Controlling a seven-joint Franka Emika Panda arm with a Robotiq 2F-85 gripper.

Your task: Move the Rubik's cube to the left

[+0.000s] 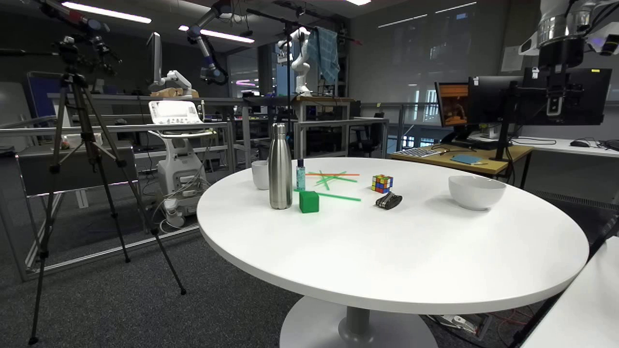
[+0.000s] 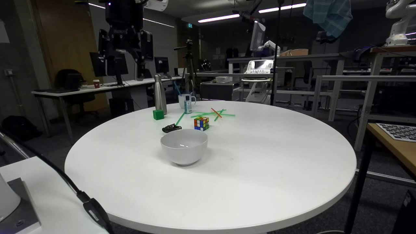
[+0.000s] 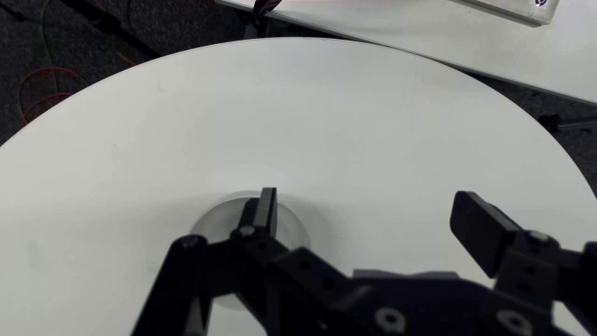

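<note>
Nearest item, wrist view: Robotiq gripper (image 3: 366,210), fingers spread wide, nothing between them but a look down onto the round white table (image 3: 364,116). The white bowl (image 3: 214,217) shows partly behind one finger. In both exterior views the gripper hangs well above the bowl's rim; presumably high and spread to clear the bowl ahead of a reach. Judged: no grasp begun.

Bowl upright. Not named in the task; probably just clutter to be avoided.

Beyond the bowl in an exterior view: a small ribbed black object (image 2: 171,128), identity unclear, and the Rubik's cube (image 2: 201,123), near each other, both apart from the bowl. Cube rests flat on the table, unheld; the leftward move looks yet to be done. One vertical edge points toward the camera; gripper may need turning to meet flat sides.

Cube appearance: scrambled; orange, yellow, green, red, blue and white facelets on dark edges. Much smaller than the bowl.

Farther past the bowl, rough order: green block (image 2: 158,114), steel bottle (image 2: 160,97), scattered green straws (image 1: 338,196) with an orange straw (image 1: 333,174), small teal bottle (image 2: 188,108), white mug (image 2: 181,103).
</note>
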